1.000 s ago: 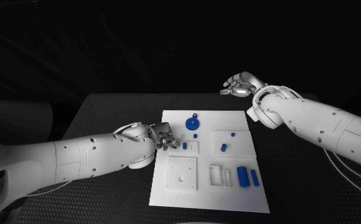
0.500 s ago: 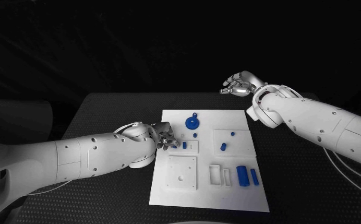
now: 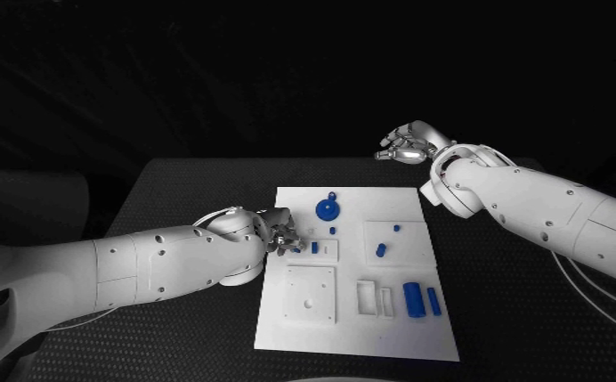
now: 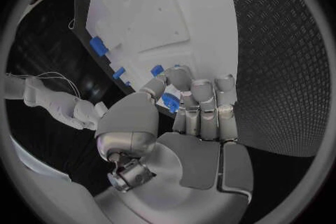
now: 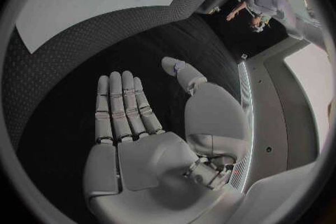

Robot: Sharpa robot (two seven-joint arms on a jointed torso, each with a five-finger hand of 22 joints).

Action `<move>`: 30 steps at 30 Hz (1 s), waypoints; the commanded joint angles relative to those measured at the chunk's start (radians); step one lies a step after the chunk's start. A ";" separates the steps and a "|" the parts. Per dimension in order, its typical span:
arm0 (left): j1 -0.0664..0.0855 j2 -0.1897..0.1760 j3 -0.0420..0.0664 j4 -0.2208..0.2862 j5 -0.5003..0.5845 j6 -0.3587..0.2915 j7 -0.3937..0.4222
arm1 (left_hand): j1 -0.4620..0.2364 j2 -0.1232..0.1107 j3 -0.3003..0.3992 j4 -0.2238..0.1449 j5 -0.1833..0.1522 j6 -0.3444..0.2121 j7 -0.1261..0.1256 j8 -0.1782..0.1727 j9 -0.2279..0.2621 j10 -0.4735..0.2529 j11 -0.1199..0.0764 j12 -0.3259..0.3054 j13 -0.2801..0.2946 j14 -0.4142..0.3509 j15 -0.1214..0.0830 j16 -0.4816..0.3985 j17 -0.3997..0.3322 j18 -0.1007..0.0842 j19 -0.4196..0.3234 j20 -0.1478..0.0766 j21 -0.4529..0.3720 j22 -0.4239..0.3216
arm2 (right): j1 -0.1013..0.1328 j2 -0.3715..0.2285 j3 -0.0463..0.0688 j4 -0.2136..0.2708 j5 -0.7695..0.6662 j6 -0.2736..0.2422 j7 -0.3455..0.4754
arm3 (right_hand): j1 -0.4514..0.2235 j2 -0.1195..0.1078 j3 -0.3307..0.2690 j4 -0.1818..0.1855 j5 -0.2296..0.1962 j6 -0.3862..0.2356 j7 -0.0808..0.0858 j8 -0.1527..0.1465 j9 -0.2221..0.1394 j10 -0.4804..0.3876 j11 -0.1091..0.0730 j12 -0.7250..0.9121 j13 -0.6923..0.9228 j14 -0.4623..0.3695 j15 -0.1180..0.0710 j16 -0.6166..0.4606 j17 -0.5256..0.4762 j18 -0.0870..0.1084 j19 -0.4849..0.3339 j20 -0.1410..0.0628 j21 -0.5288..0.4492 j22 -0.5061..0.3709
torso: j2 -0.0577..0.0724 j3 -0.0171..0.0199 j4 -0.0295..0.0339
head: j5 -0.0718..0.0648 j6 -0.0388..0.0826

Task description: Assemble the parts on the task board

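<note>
While the left hand sits at the board's left edge pinching a small blue part right beside its slot, the right hand, fingers spread and holding nothing, hangs well beyond the far edge.

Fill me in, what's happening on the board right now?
The left hand is at the left edge of the task board, and the left wrist view shows its fingers closed around a small blue part. The right hand is up beyond the board's far right corner, open and holding nothing. Other blue pieces lie untouched: a round disc near the far edge and a block near the right.
</note>
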 commanded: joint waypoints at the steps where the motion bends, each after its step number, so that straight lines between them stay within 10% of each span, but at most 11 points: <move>1: -0.003 0.001 -0.003 -0.003 -0.011 0.038 -0.009 | 0.015 0.001 0.006 -0.003 0.005 0.050 -0.045 0.006 0.000 0.001 -0.002 -0.002 0.001 0.000 -0.009 0.002 0.001 0.000 0.008 -0.113 0.005 0.018 | 0.000 0.001 0.000 0.001 0.000 0.009 0.006 | 0.000 0.006 -0.001 0.007 0.005 -0.007 0.025 0.005 -0.001 -0.007 0.003 0.007 -0.001 -0.006 0.001 0.003 -0.001 0.001 0.000 0.004 -0.004 0.001 | 0.000 0.0002 0.0001 | -0.001 -0.001; 30: -0.003 0.026 -0.003 -0.023 -0.010 0.084 -0.019 | -0.019 -0.018 -0.005 0.030 -0.042 0.053 -0.043 0.001 0.002 0.002 0.000 -0.006 0.010 -0.003 -0.009 0.000 0.005 0.000 0.005 -0.111 0.005 0.017 | 0.000 0.002 0.000 0.003 0.000 0.009 0.006 | -0.001 0.006 -0.001 0.007 0.005 -0.007 0.025 0.005 -0.002 -0.008 0.003 0.008 -0.005 -0.007 0.002 0.005 -0.004 0.001 0.000 0.005 -0.005 0.002 | 0.001 0.0005 -0.0004 | 0.000 -0.001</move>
